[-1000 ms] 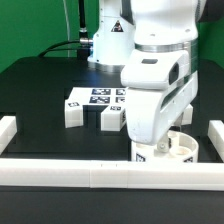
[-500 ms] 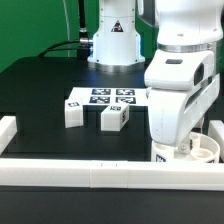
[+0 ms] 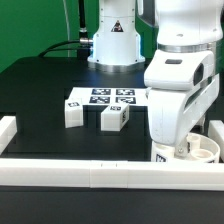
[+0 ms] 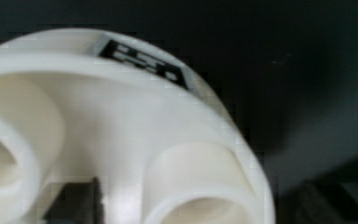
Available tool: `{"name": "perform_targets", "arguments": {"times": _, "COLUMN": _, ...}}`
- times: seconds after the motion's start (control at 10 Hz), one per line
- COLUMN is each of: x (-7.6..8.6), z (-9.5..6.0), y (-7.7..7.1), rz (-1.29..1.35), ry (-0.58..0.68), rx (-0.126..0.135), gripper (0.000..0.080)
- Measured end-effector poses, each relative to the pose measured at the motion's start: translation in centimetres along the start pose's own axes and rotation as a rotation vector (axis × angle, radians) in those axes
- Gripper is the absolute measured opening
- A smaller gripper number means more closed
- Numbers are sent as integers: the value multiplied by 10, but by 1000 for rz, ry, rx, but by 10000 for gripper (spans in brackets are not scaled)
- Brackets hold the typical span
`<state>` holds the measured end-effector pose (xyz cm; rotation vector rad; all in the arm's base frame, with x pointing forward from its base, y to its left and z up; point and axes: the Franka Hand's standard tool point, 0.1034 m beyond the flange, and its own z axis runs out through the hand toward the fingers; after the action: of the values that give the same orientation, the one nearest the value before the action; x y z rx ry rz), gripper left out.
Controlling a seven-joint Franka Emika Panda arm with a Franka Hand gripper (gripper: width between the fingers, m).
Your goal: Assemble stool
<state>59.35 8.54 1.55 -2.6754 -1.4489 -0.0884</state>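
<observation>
The round white seat (image 3: 205,150) stands at the front right corner of the black table, against the border rails. It fills the wrist view (image 4: 105,110), where a black-and-white tag shows on its wall. My gripper (image 3: 181,146) reaches down onto the seat and its dark fingers (image 4: 73,200) straddle the seat's wall, and it is opening to let go of the seat. Two white leg blocks, one (image 3: 73,110) and the other (image 3: 114,118), lie in the middle of the table, well to the exterior view's left of the gripper.
The marker board (image 3: 112,96) lies flat behind the leg blocks. White border rails run along the front (image 3: 90,173), the left (image 3: 7,130) and the right (image 3: 214,132) of the table. The arm's base stands at the back.
Since a second ago the arm has moved toward the exterior view's right, and the seat went with it to the corner. Nothing but the gripper's opening fingers has moved in the last half second.
</observation>
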Motion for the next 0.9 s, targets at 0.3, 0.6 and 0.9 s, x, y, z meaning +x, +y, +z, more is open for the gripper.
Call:
{"name": "perform_targets", "arguments": {"times": 0.3, "x": -1, "z": -13, "y": 2, "rz": 4, "ry": 1, "rx": -7, "gripper": 645}}
{"name": "perform_targets", "arguments": {"times": 0.6, "x": 5, "z": -43, "y": -5, "rz": 18, "ry": 10, "rx": -31, "gripper": 649}}
{"name": "perform_targets", "arguments": {"times": 0.9, "x": 7, "z": -60, "y": -32, "rz": 281, "ry": 14, "rx": -45, "gripper": 649}}
